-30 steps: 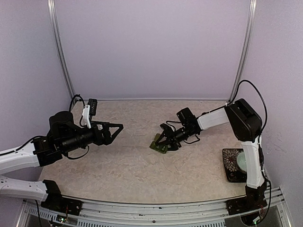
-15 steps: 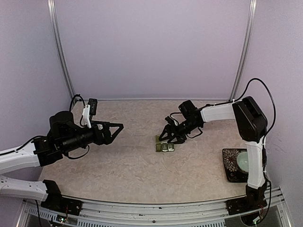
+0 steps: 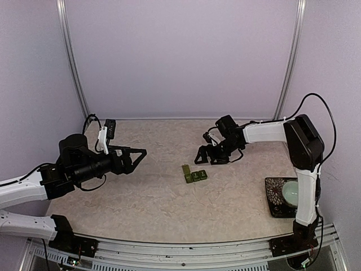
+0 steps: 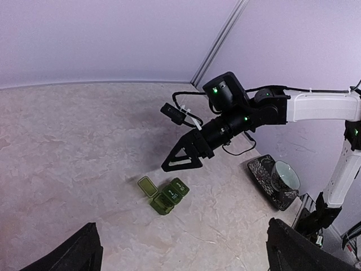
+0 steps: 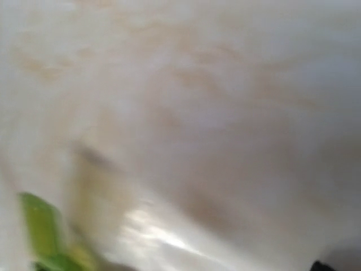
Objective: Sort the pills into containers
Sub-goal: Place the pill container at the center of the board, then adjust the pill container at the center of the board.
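Observation:
The dark green pill-box strip (image 3: 194, 175) lies flat on the table's middle. Its left compartment lid (image 3: 185, 169) stands open and the other two lids are shut. It also shows in the left wrist view (image 4: 168, 197), and as a green blur in the right wrist view (image 5: 38, 230). My right gripper (image 3: 201, 156) is open and empty, just beyond and right of the box, apart from it; the left wrist view shows it too (image 4: 181, 162). My left gripper (image 3: 139, 154) is open and empty, hovering well left of the box. No pills show.
A pale cup (image 3: 293, 192) stands on a dark patterned tray (image 3: 275, 199) at the right edge, also in the left wrist view (image 4: 285, 176). Lilac walls close in the back and sides. The right wrist view is motion-blurred.
My right gripper let go of the pill box and drew back and to the right. The box now lies flat with one lid open. The left arm has not moved.

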